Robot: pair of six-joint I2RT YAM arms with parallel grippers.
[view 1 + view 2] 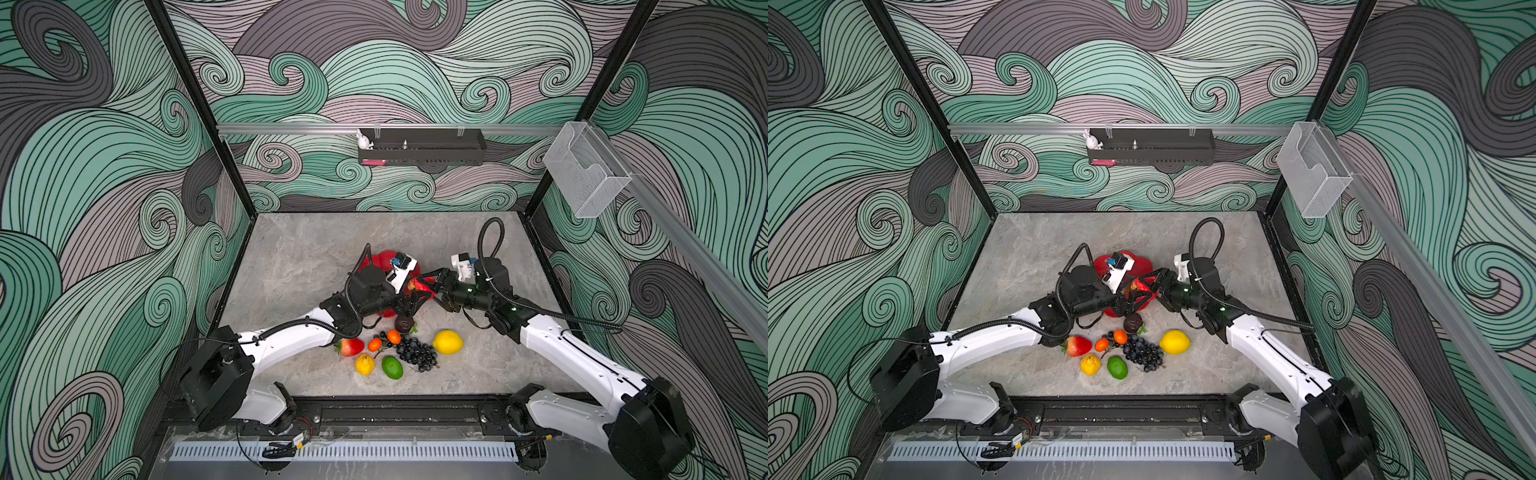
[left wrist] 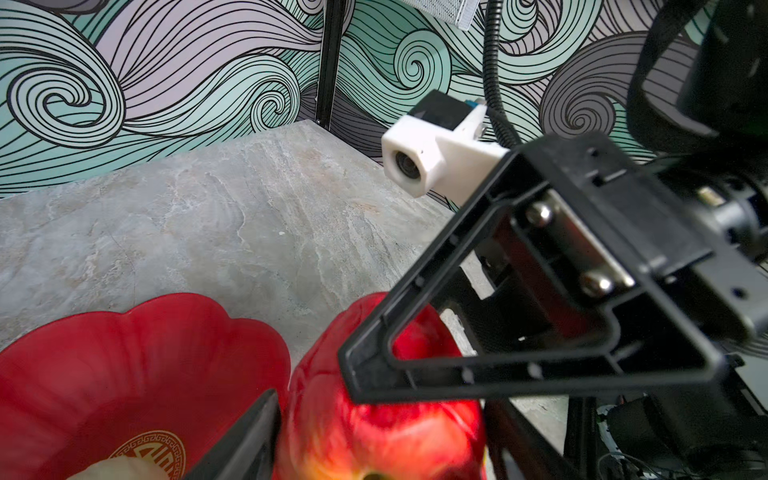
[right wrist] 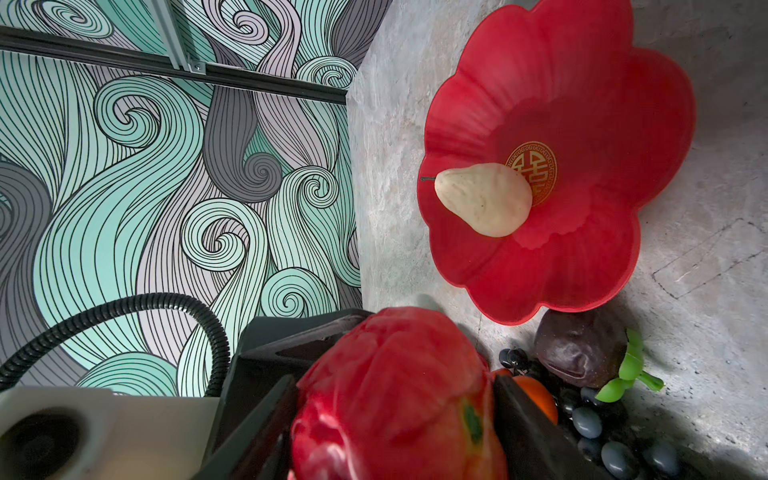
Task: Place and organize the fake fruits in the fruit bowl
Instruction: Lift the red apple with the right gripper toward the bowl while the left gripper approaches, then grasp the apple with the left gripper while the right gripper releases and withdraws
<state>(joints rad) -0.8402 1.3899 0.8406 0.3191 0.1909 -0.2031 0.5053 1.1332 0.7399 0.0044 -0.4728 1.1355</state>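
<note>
A big red fruit point(image 1: 419, 286) hangs over the right rim of the red flower-shaped fruit bowl point(image 1: 380, 259). My right gripper point(image 1: 428, 283) is shut on it, and my left gripper point(image 1: 414, 298) is closed round it from the other side. In the left wrist view the red fruit point(image 2: 374, 424) fills the gap between the fingers point(image 2: 253, 432). In the right wrist view both jaws press the red fruit point(image 3: 395, 399). A cream pear point(image 3: 484, 199) lies in the fruit bowl point(image 3: 582, 83). On the table lie a lemon point(image 1: 448, 341), grape bunch point(image 1: 417, 353), lime point(image 1: 392, 367) and dark brown fruit point(image 1: 404, 324).
Also in front of the bowl are a small yellow fruit point(image 1: 365, 364), a red fruit point(image 1: 351, 347) and two small orange ones point(image 1: 375, 344). A black tray point(image 1: 422, 151) hangs on the back rail and a mesh box point(image 1: 586, 170) on the right rail.
</note>
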